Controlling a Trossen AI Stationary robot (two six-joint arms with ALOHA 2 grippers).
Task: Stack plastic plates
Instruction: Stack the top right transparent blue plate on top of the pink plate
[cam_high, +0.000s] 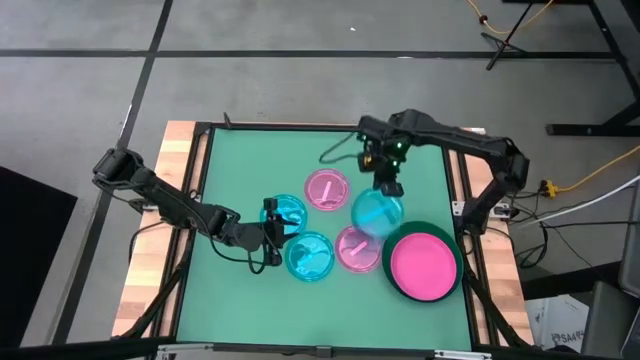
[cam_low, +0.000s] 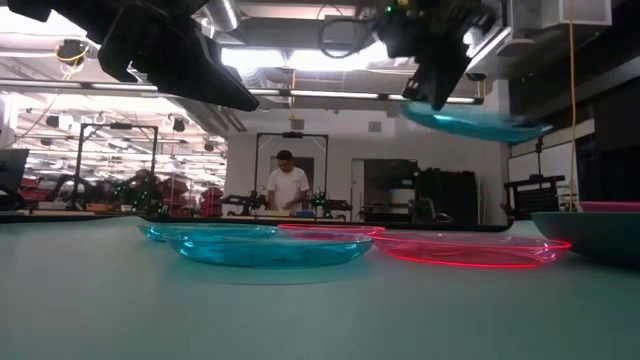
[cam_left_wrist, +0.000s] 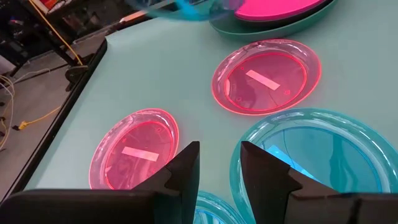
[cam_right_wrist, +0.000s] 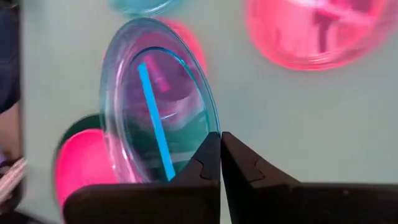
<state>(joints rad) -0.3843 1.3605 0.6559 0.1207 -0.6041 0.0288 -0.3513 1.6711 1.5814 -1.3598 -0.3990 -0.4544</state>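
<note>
Two dark arms are working over a green tabletop (cam_high: 230, 180) scattered with plastic plates. The right claw (cam_high: 388, 188) is pinching the rim of a translucent cyan plate (cam_high: 377, 213), its fingers pressed together on the edge, and holding it in the air, tilted, above the tabletop's right half; in the low view that plate (cam_low: 470, 121) is hanging well clear of the surface. Near the right edge, towards the front right corner, a hot pink plate (cam_high: 424, 264) is sitting inside a large dark green plate (cam_high: 391, 247). Just beside that pair a small pink plate (cam_high: 357, 249) is lying flat, with another pink plate (cam_high: 326, 189) farther back. Two cyan plates are lying on the left of those, one (cam_high: 311, 256) towards the front edge and one (cam_high: 288, 212) just behind it. The left claw (cam_high: 276, 231) is hovering at these two cyan plates with its fingers (cam_left_wrist: 180, 174) spread, gripping nothing. A person (cam_low: 287, 186) is standing far back in the room.
</note>
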